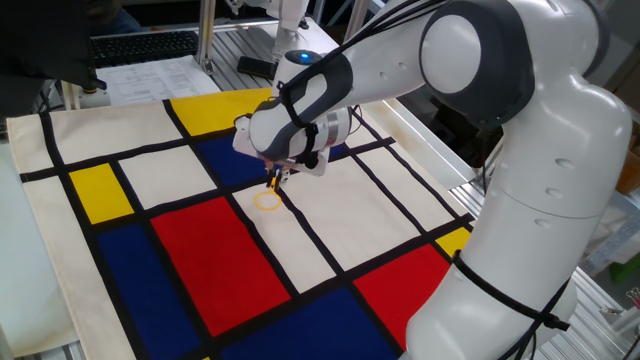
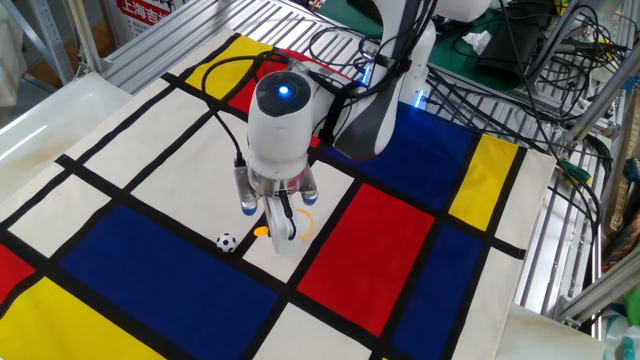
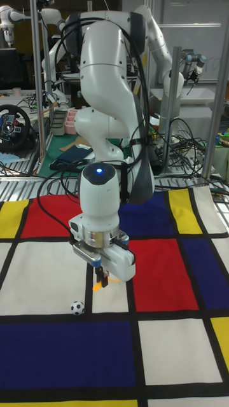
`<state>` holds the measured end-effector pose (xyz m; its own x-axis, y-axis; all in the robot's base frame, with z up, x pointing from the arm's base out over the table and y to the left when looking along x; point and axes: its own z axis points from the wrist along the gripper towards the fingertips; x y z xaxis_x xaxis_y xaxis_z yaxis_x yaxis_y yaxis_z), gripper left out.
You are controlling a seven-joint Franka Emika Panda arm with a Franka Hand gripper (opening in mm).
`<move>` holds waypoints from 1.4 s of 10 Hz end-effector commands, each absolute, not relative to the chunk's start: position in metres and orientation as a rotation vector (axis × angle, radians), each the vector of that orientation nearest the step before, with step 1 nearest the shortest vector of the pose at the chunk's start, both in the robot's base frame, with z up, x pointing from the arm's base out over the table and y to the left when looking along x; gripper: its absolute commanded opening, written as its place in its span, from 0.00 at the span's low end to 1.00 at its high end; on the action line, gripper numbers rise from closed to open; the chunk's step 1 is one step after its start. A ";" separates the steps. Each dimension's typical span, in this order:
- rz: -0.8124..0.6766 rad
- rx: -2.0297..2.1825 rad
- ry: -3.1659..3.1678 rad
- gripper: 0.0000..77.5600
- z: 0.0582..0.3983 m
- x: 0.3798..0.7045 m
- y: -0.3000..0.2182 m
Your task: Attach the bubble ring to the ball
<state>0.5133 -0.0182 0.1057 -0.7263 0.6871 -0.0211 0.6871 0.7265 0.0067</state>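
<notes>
open cloth (image 2: 150, 170) around ball (image 2: 227, 241), fingers (image 2: 280, 228) pinching bubble ring (image 1: 267, 200) handle

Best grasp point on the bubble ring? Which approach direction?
Take the bubble ring by its short straight handle, coming from above. The loop is thin and hangs low over the cloth, so the handle gives the fingers the only solid pinch. The gripper already looks shut on that end, top-down, leaving the loop free for the ball.
</notes>
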 end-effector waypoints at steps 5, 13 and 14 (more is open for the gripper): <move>-0.009 1.060 2.900 0.02 0.116 0.549 -0.045; -0.009 0.986 2.912 0.02 0.118 0.568 -0.063; -0.008 0.969 2.919 0.02 0.119 0.572 -0.067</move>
<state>0.5591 -0.0574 0.1147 -0.7850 0.6167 -0.0590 0.6170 0.7868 0.0151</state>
